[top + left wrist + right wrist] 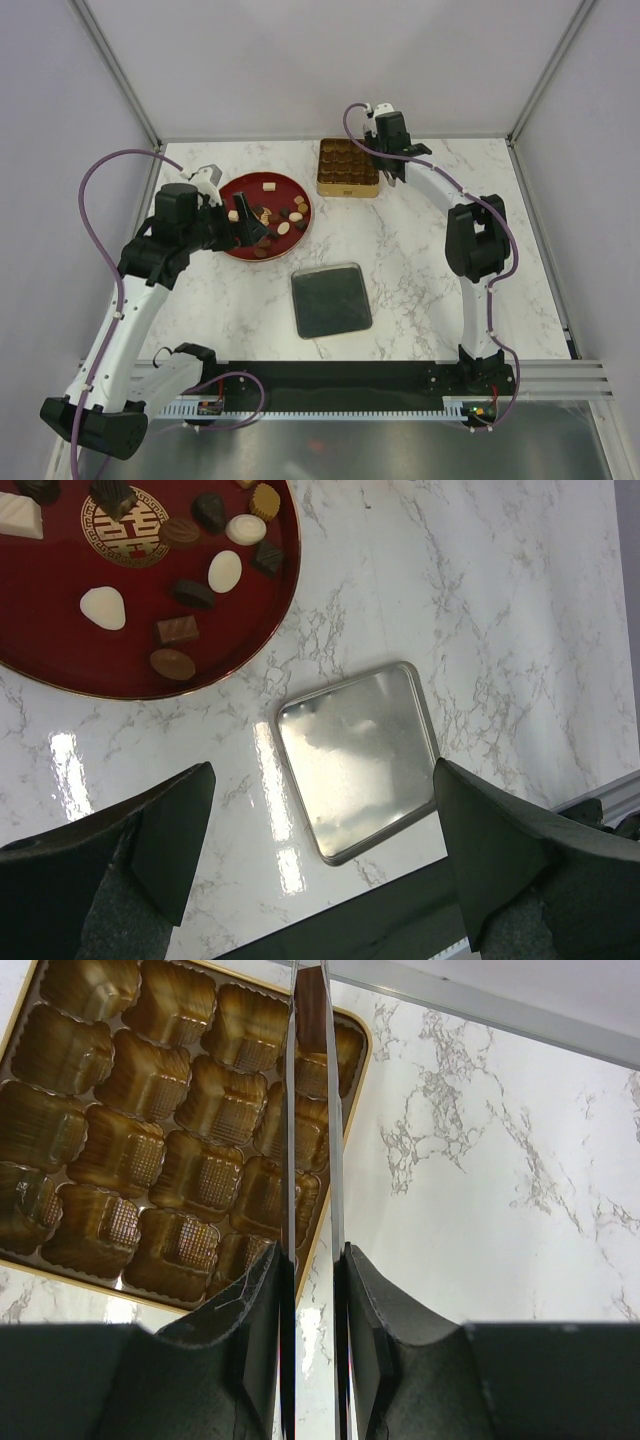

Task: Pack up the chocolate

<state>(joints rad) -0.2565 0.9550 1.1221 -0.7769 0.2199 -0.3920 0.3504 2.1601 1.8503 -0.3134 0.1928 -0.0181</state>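
Several small chocolates (283,216), dark brown, light brown and cream, lie loose on a round red dish (232,190). In the left wrist view they show at the top left (172,663) on the dish (60,670). My left gripper (245,228) hovers over the dish's left part, open wide and empty (320,860). A square gold tin (347,167) with empty moulded cups (150,1130) stands at the back. My right gripper (397,170) is over the tin's right edge, its thin fingers (312,1020) closed on something small and brown.
A square silver lid (331,300) lies flat on the marble table in front of the dish, also seen in the left wrist view (357,760). The dish bears a round gold emblem (125,525). Frame posts and walls stand at the table's back corners.
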